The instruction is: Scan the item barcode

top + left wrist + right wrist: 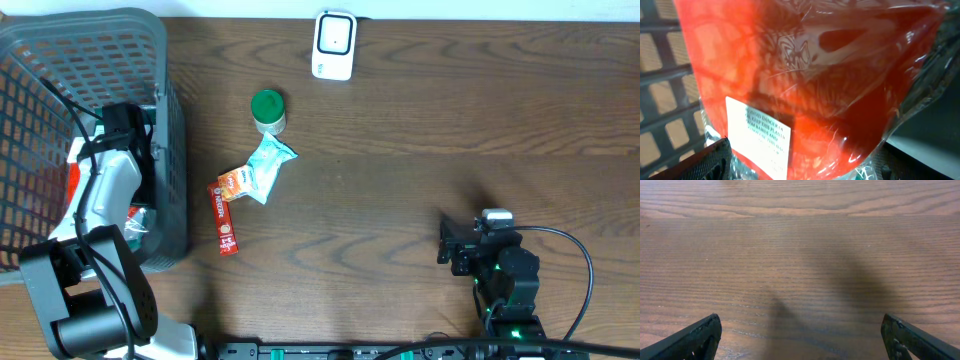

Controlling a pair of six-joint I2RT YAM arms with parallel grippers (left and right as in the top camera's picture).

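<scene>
A: Where's the red plastic-wrapped package (830,75)?
B: In the grey basket (90,20). Its white label (760,137) sits lower left, print sloping down to the right. Its long axis can't be told.
A: Grippers?
B: Left gripper (797,167) spread wide, close over it. Right gripper (805,345) spread wide above the wooden table (800,240).

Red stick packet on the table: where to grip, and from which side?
Likely pinch the red stick packet across its narrow width, on the half nearer the robot, coming straight down from above. It lies flat on the table, long and thin, and its far end sits right by the small orange packet.
</scene>
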